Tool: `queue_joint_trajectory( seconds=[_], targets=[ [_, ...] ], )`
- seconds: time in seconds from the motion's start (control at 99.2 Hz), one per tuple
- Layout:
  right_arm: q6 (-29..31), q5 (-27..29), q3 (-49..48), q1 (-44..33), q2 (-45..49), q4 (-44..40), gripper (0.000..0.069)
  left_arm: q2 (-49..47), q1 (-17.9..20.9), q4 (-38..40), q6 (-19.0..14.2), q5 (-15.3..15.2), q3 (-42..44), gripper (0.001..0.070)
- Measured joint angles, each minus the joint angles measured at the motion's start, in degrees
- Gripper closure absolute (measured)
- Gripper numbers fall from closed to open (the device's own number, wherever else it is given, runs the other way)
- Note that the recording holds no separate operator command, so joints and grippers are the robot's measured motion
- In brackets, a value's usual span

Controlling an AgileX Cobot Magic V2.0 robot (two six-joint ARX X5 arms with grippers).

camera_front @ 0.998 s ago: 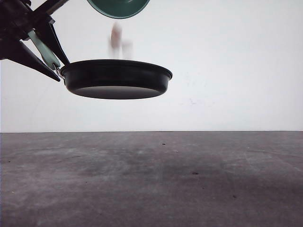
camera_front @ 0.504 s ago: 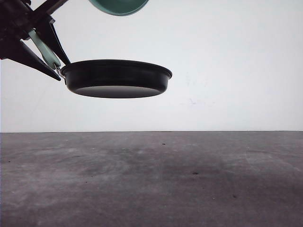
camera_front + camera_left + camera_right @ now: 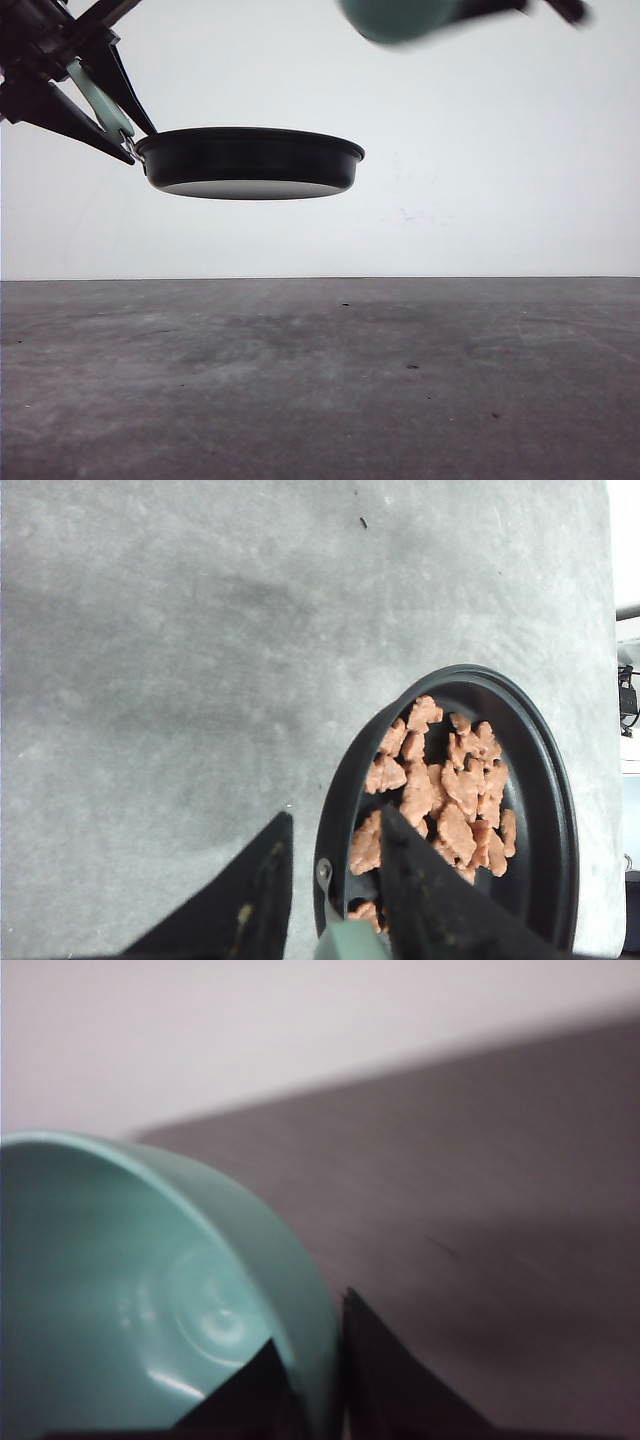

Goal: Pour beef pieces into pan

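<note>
A shallow round black frying pan (image 3: 250,163) is hanging in the air well above the grey table (image 3: 320,380), seen side-on in the front view against a white wall (image 3: 480,180); the left gripper (image 3: 95,100), at the upper left of that view, is gripping the pan's short pale mint-green handle (image 3: 100,100) between its black fingers, closed down to the handle's width; in the left wrist view the same gripper (image 3: 335,920) is clamping the handle (image 3: 352,944) at the pan's rim, and a heap of small reddish-brown beef pieces (image 3: 440,790) is lying inside the pan (image 3: 545,810), spread over its dark floor; a teal ribbed bowl (image 3: 400,18) is blurring across the top of the front view, to the right of the pan and higher than it; in the right wrist view the right gripper (image 3: 310,1380) is pinching the wall of the bowl (image 3: 150,1290) between its two dark fingers, one inside and one outside; the bowl's glossy inside is showing bare.
</note>
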Motion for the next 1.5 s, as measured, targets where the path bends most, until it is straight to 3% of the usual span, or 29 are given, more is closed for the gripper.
queue_joint_trajectory(
  seconds=[0.151,0.343,0.555,0.746,1.029,1.089,1.22,1.281,1.372,1.503],
  targets=[
    [-4.1,-0.1,-1.3,-11.1,4.4,-13.7,0.0668,0.0,0.0,0.0,0.3,0.0,0.0,0.0582],
    [-6.5,-4.3,-10.0,-20.1,9.0,-15.7,0.0668,0.0,0.0,1.3,0.5,0.0,0.0,0.0582],
    [-8.3,-2.9,-16.0,-22.9,9.7,-15.5,0.0668,0.0,0.0,1.8,0.5,0.0,0.0,0.0582],
    [-11.6,2.6,-16.1,-22.9,9.7,-16.2,0.0668,0.0,0.0,1.8,0.7,-0.3,0.0,0.0582],
    [-14.0,3.6,-16.1,-22.9,9.7,-17.7,0.0663,0.0,0.0,1.8,1.4,-0.4,0.0,0.0582],
    [-14.3,4.9,-16.1,-22.9,9.7,-18.1,0.0610,0.0,0.0,1.8,1.5,-0.4,0.0,0.0582],
    [-14.5,5.5,-16.1,-22.9,9.7,-18.8,0.0327,0.0,0.0,1.8,1.5,-0.4,0.0,0.0582],
    [-14.5,5.6,-16.1,-22.9,9.7,-18.8,0.0237,0.0,0.0,1.8,1.5,-0.4,0.0,0.0582],
    [-14.5,5.6,-16.1,-22.9,9.6,-19.0,0.0170,0.0,0.0,1.8,1.6,-0.4,0.0,0.0582],
    [-14.4,5.8,-14.5,-22.7,6.9,-20.3,0.0146,0.0,0.0,2.4,2.6,-0.8,0.0,0.0583]
  ],
)
